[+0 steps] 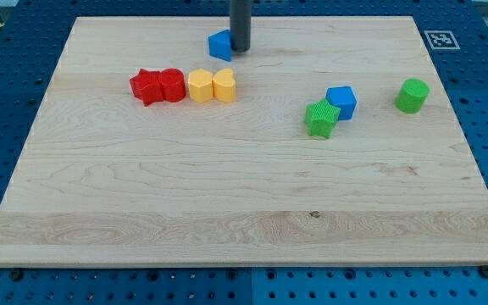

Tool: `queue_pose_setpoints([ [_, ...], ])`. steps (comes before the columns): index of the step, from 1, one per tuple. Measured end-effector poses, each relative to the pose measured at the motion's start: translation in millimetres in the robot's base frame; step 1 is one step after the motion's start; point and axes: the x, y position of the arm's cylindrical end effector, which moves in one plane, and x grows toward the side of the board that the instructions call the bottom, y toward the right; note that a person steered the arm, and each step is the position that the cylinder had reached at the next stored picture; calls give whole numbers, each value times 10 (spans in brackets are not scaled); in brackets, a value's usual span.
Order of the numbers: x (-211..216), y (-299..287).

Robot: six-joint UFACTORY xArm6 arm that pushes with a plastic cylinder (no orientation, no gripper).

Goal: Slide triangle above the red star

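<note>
A blue triangle (219, 45) lies near the view's top, left of centre. My tip (240, 48) stands right against the triangle's right side. The red star (146, 86) lies lower and to the left of the triangle, at the left end of a row. A red block (172, 85) touches the star's right side.
Two yellow blocks (200, 85) (224, 85) continue the row to the right of the red block. A green star (321, 118) touches a blue cube (341, 102) at the right. A green cylinder-like block (412, 95) lies farther right. A marker tag (439, 39) sits off the board's top right corner.
</note>
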Motion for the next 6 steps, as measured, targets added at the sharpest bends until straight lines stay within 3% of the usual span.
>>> queue_pose_setpoints([
  [6, 324, -1017],
])
